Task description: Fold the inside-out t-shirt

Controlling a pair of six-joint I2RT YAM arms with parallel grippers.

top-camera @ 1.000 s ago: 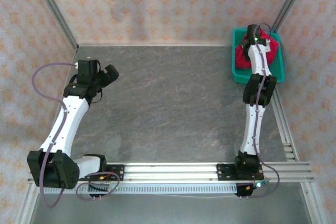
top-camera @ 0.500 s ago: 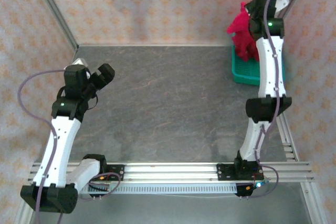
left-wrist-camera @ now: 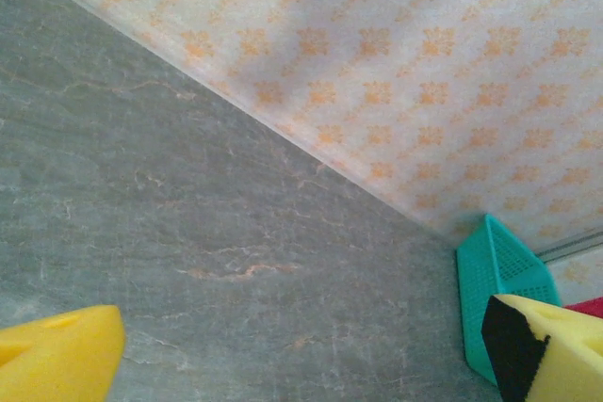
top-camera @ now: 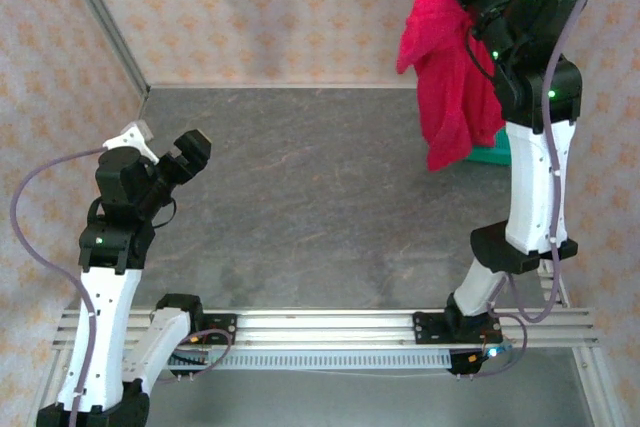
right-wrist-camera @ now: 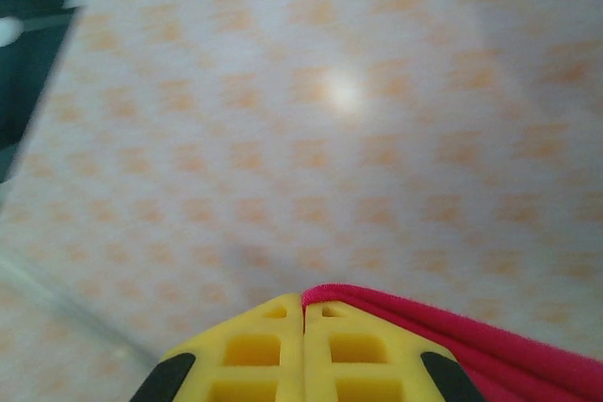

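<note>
Near edge: an aluminium rail (top-camera: 330,322) runs across the front of the table and carries both arm bases. The table surface (top-camera: 320,197) is a dark grey slab with faint stone-like veining and lies bare in its middle. On the left, the left gripper (top-camera: 165,147) hangs above the slab with its jaws spread wide and nothing between them; in the left wrist view its yellow pads (left-wrist-camera: 57,355) sit at opposite lower corners of the picture. On the right, the arm stands tall with the right gripper (right-wrist-camera: 302,327) high in the far right corner, its yellow pads pressed together on a fold of the inside-out t-shirt (top-camera: 445,57). The red garment hangs in the air from that grip, bunched and draping downward, clear of the slab. Its lower edge falls in front of a teal mesh basket (left-wrist-camera: 499,280) in the far right corner of the table; whether cloth and basket touch cannot be told. The pale walls (top-camera: 280,7) bear a repeating orange motif, and slanted metal posts (top-camera: 100,17) stand at the far corners.
</note>
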